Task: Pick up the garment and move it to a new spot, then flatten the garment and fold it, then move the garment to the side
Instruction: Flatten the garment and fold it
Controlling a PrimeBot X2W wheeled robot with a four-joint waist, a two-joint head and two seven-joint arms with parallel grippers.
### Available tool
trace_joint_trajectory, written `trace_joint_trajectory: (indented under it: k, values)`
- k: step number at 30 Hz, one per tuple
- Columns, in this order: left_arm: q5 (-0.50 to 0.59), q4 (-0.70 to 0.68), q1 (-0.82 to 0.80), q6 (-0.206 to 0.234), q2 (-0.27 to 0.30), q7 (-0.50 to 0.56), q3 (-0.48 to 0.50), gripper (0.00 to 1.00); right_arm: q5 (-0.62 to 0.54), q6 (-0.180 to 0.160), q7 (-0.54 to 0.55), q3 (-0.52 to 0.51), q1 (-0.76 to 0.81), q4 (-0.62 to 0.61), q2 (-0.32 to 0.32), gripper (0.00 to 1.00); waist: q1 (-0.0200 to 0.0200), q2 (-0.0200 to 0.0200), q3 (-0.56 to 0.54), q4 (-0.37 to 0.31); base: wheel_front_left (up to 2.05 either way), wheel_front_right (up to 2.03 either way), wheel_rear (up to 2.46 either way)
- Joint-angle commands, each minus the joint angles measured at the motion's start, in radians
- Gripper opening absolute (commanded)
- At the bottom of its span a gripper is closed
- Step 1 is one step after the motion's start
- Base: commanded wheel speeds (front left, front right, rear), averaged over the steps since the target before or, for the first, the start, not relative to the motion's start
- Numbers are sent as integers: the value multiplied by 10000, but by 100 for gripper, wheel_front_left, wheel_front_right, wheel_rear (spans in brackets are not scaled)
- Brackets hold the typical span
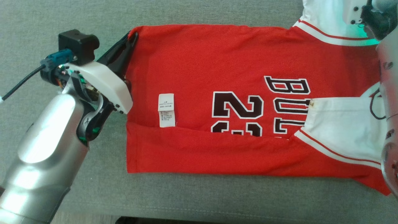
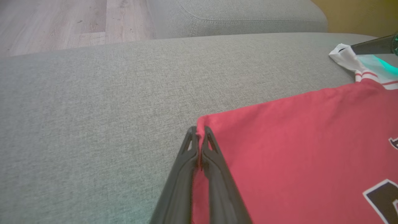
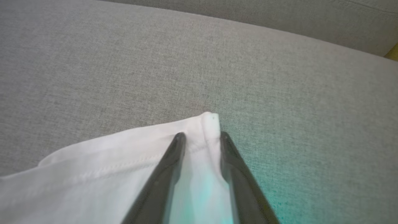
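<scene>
- Mid-fold: garment [image 1: 217,59] flat on grey sofa cushion [image 1: 62,18], near long edge already turned over the lettering [image 1: 287,102].
- Far hem corner clamped in left gripper [image 2: 200,130]; white sleeve [image 3: 124,168] tip straddled by parted right gripper [image 3: 200,137], not yet pinched.
- Next, likely: pinching sleeve, then drawing far edge over together.

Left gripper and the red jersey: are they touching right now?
Touching. The left wrist view shows the left gripper shut on a hem corner of the jersey, with red cloth pinched between its tips.
</scene>
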Motion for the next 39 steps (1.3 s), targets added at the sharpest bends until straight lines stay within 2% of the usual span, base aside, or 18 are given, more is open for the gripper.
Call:
trace_joint_trajectory:
  k: [1, 3, 11, 18, 23, 27, 33, 39]
  values:
    - [-53, -195, -405, -7, 396, -122, 433, 0, 19, -7, -19, 160, 73, -43, 190, 28, 0, 0, 1, -34, 0, 0, 0]
    - [-74, -120, -420, -18, 446, -166, 463, 0, 59, -7, -351, 260, 97, -28, 166, 0, 0, 0, 0, -91, 0, 0, 0]
    - [-80, 144, -309, 48, 710, -485, 646, 0, 685, -7, -2110, 464, 117, -37, 204, 0, 0, 0, -360, -505, 0, 0, 0]
    - [-195, 282, 276, 195, 1064, -647, 805, 0, 2027, -7, -3315, 1874, 906, -559, 71, 0, 0, 0, -1277, -1091, 0, 0, 0]
    - [-358, 212, 1102, 375, 1396, -811, 961, 0, 3322, -7, -3817, 3004, 2253, -1624, -309, 0, 0, 0, -1997, -1529, 0, 0, 0]
    - [-476, -55, 1929, 583, 1662, -914, 1050, 0, 4086, -7, -4084, 3497, 3436, -2661, -759, 0, 0, 0, -2448, -1789, 0, 0, 0]
    - [-605, -462, 2936, 985, 1892, -1217, 1245, 0, 4696, -7, -4325, 3389, 5173, -4253, -1135, 0, 0, 0, -2906, -2037, 0, 0, 0]
    - [-592, -855, 3633, 1296, 1984, -1580, 1338, 0, 4689, -7, -4215, 2922, 6889, -5748, -1088, 0, 0, 0, -3134, -2187, 0, 0, 0]
